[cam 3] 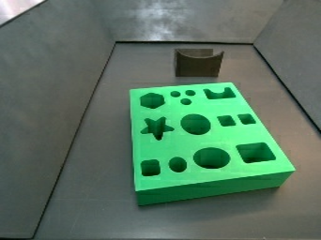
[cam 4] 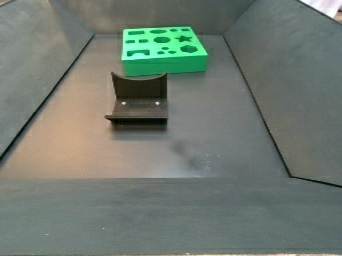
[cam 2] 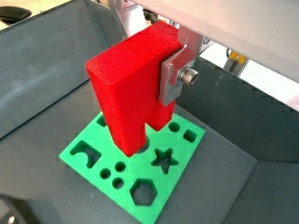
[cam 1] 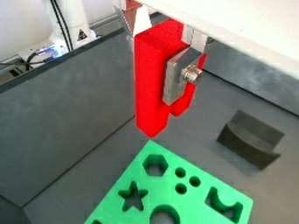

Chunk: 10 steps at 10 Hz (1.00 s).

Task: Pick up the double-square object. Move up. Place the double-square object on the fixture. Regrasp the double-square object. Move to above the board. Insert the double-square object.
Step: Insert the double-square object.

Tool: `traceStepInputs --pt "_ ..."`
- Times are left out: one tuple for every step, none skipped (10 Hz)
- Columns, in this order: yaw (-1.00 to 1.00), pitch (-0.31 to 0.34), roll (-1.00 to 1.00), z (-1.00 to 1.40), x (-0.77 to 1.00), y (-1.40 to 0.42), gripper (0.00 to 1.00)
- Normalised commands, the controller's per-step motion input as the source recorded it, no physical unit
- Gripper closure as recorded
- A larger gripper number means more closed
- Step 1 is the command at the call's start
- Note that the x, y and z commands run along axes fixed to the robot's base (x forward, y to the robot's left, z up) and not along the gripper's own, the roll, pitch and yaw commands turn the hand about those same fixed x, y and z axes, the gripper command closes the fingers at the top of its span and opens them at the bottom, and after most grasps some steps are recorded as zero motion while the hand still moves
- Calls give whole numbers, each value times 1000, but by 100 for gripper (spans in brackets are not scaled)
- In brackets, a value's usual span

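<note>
My gripper [cam 1: 163, 74] is shut on the red double-square object [cam 1: 152, 83], which hangs long end down between the silver fingers [cam 1: 183, 74]; it also shows in a wrist view [cam 2: 131, 87]. The object hangs well above the green board [cam 1: 176, 194], which also shows below it in a wrist view [cam 2: 135, 171]. The dark fixture [cam 1: 253, 137] stands on the floor beside the board. In both side views the board [cam 3: 201, 141] [cam 4: 163, 48] and the fixture [cam 3: 197, 61] [cam 4: 139, 97] show, but the gripper and the object are out of view.
Dark grey walls enclose the floor on all sides [cam 3: 63, 94]. Cables and equipment lie outside the wall [cam 1: 41, 52]. The board's cut-outs include a star [cam 3: 156, 127], a hexagon [cam 3: 152, 97], circles and squares.
</note>
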Motion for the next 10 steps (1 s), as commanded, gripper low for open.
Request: traceStepInputs --pt "-257 30 30 0 703 -249 100" --pt "-240 31 24 -34 740 -229 100" --pt "-206 41 56 -100 774 -209 100" --pt "-220 31 63 -120 777 -197 100" --pt "-260 6 71 -154 763 -177 100" --pt "-337 0 84 -211 740 -151 100" --pt "-363 0 90 -243 737 -140 100" --pt "-371 0 99 -266 734 -134 100" --pt "-406 -3 111 -294 706 -129 100" --pt "-531 -6 120 -314 574 -106 100"
